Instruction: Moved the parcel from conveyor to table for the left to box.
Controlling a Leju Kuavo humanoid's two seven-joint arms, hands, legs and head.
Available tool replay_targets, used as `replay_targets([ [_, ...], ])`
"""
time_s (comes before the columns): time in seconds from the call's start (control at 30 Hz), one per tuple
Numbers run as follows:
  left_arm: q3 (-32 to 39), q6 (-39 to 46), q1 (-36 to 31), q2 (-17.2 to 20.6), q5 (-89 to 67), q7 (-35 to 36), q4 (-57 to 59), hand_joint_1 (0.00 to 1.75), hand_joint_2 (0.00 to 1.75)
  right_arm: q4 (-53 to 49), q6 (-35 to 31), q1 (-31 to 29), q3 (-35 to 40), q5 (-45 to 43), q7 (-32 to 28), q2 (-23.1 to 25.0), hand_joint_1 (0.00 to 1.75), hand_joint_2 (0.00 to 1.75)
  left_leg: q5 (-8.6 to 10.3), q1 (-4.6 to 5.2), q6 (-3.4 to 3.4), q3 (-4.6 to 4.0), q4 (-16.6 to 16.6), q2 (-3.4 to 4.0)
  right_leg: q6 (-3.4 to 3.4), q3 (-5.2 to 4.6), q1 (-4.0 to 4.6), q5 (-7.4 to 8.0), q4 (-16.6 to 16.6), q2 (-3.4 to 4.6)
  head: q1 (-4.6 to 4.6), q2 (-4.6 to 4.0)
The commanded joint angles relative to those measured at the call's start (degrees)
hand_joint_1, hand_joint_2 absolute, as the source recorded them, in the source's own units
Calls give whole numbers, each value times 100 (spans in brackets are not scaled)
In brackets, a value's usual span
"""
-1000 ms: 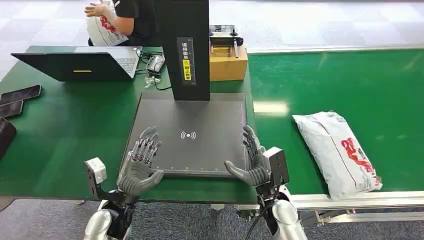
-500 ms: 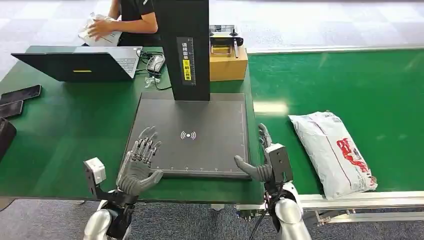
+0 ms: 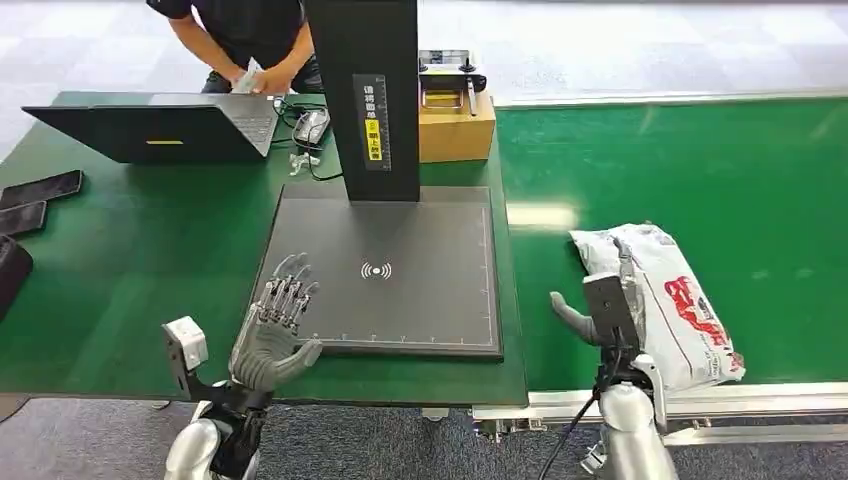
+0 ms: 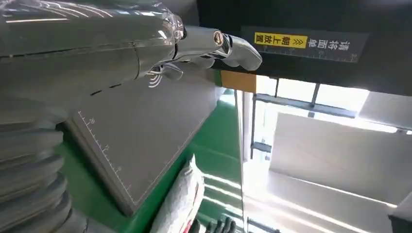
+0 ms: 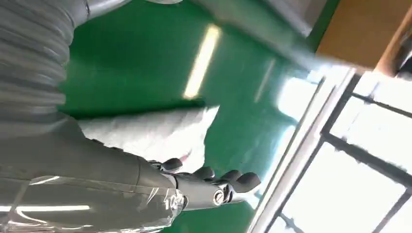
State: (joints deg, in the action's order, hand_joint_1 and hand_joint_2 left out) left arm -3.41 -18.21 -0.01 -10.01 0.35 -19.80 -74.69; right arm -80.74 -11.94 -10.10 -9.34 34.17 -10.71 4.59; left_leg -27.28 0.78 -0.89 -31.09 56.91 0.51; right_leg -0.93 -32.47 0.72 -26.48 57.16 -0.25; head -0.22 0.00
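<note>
Here, white parcel (image 3: 665, 300) flat on the green conveyor (image 3: 720, 170), long axis slanting from far-left end to near-right end, red print up. Right hand (image 3: 600, 305) at its near-left side, fingers spread, holding nothing. Left hand (image 3: 275, 330) open too, hovering over the dark scanner pad (image 3: 400, 250) on the table (image 3: 130, 260).

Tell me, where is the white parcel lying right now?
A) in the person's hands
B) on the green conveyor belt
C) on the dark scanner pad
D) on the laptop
B: the white parcel lies on the green conveyor belt, with the robot's right hand at its near end, apart from the dark scanner pad.
</note>
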Motion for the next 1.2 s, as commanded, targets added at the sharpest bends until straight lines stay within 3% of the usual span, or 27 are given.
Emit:
replay_targets([
  [0.03, 225, 9, 45, 16, -30, 38, -110, 0, 175, 301, -464, -116, -1177, 283, 181, -176, 0, 175, 3, -1, 10, 6, -5, -16, 11, 10, -1, -1, -6, -11, 0, 0],
  [0.3, 350, -15, 126, -27, -81, 127, -263, 0, 175, 256, -881, 93, -1695, 661, 374, -128, 0, 175, 2, -3, 11, 9, -7, -18, 10, 13, 0, -2, -8, -13, 0, 0],
  [0.5, 440, -19, 152, 4, -115, 155, -304, 0, 175, 638, -398, 76, -1696, 1145, 874, -197, 0, 175, 1, -4, 11, 12, -7, -5, 10, 12, 1, 1, -8, 0, 0, 0],
  [0.53, 464, -2, 145, 17, -162, 177, -295, 0, 175, 730, -25, 92, -1661, 1207, 1120, -238, 0, 175, 3, -4, 14, 16, -13, -6, 12, 16, 1, 3, -13, 1, 0, 0],
  [0.93, 593, 28, 245, 55, -169, 227, -400, 0, 175, 1221, 787, 24, -1374, 1689, 1721, -411, 0, 175, 2, -4, 16, 20, -16, 0, 15, 18, 0, 4, -16, 7, 2, 0],
  [1.2, 611, 50, 345, -12, -165, 253, -445, 0, 175, 1033, 525, 128, -1195, 2338, 2354, -403, 0, 175, 0, -3, 11, 7, -5, 1, 9, 7, 1, 2, -6, 5, 2, 0],
])
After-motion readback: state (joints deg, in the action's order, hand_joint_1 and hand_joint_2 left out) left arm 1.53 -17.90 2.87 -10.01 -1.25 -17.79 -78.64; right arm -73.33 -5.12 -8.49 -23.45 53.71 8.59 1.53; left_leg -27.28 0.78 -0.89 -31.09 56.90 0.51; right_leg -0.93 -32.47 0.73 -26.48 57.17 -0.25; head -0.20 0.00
